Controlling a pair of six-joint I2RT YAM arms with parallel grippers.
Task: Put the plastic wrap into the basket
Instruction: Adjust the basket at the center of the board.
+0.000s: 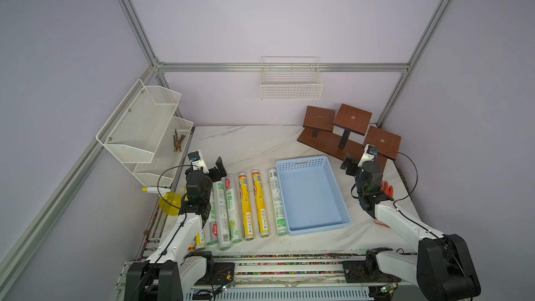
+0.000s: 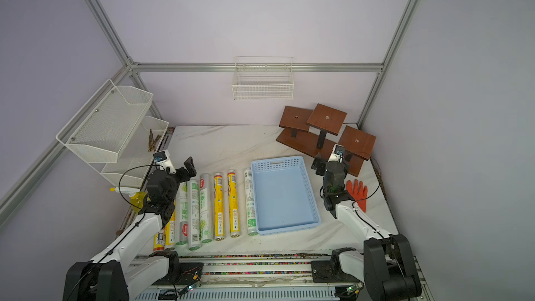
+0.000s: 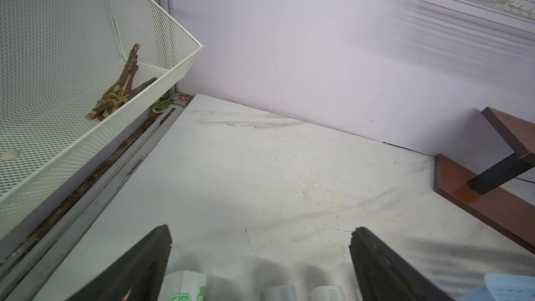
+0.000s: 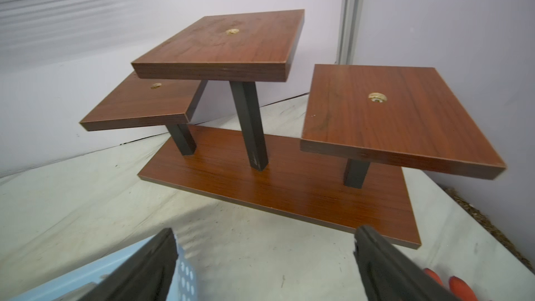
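Note:
Several long slim rolls of plastic wrap (image 1: 246,207), some yellow and some white with green print, lie side by side at the table's front left in both top views. Right beside them sits the empty light-blue basket (image 1: 309,198). My left gripper (image 1: 218,169) hangs open over the far ends of the leftmost rolls, holding nothing. Roll ends (image 3: 185,285) show between its fingers in the left wrist view. My right gripper (image 1: 348,165) hovers open and empty just right of the basket's far corner (image 4: 185,276). The left arm hides parts of the leftmost rolls.
A white mesh tiered shelf (image 1: 144,128) holding sticks (image 1: 178,140) stands at the left edge. A yellow spray bottle (image 1: 169,202) lies below it. A white wire basket (image 1: 291,82) hangs on the back wall. A brown wooden stand (image 1: 347,131) occupies the back right, with an orange glove (image 2: 357,192) near it.

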